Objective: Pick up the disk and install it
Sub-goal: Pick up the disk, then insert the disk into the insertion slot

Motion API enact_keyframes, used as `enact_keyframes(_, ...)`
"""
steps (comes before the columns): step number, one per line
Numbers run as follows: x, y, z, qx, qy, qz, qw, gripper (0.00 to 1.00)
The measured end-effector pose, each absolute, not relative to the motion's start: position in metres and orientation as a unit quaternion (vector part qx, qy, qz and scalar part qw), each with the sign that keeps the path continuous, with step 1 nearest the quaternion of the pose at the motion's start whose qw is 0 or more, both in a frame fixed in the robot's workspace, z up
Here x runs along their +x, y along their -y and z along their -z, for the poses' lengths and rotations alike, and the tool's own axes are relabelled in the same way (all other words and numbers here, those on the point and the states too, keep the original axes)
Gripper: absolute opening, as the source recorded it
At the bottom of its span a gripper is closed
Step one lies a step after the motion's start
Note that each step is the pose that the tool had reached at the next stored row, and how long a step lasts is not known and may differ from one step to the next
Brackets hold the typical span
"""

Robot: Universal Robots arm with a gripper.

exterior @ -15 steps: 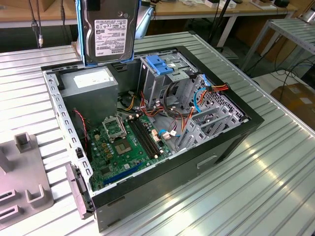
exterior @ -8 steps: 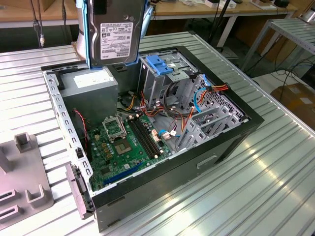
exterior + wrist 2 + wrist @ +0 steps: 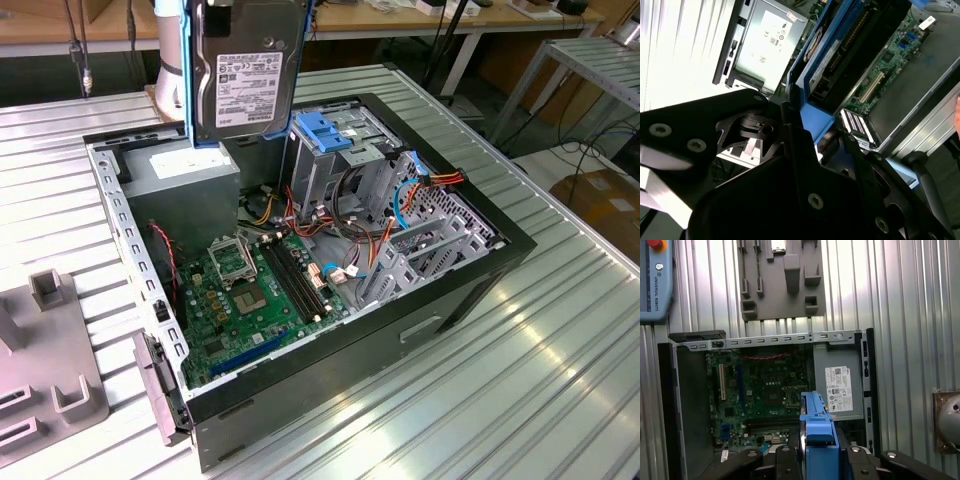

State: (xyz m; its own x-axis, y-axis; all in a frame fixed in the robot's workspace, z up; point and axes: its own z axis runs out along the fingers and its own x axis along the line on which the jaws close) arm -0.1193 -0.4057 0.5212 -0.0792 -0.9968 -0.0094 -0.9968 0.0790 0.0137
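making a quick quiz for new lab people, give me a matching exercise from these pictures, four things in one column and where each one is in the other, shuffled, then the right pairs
Things
1. silver-grey metal disk in a blue plastic bracket
2. grey metal power-supply box with a white sticker
3. flat green motherboard
4. grey plastic fixture block

Places
A. lying flat on the floor of the open black computer case
B. outside the case, on the ribbed metal table
C. held aloft above the case
D. filling one corner inside the case

Pairs: 1-C, 2-D, 3-A, 4-B
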Motion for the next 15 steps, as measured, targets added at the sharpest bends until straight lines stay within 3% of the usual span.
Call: enact_keyframes(15, -0.1171, 0.4066, -0.5209, 0.679, 0.735, 0.008, 0.001, 0.37)
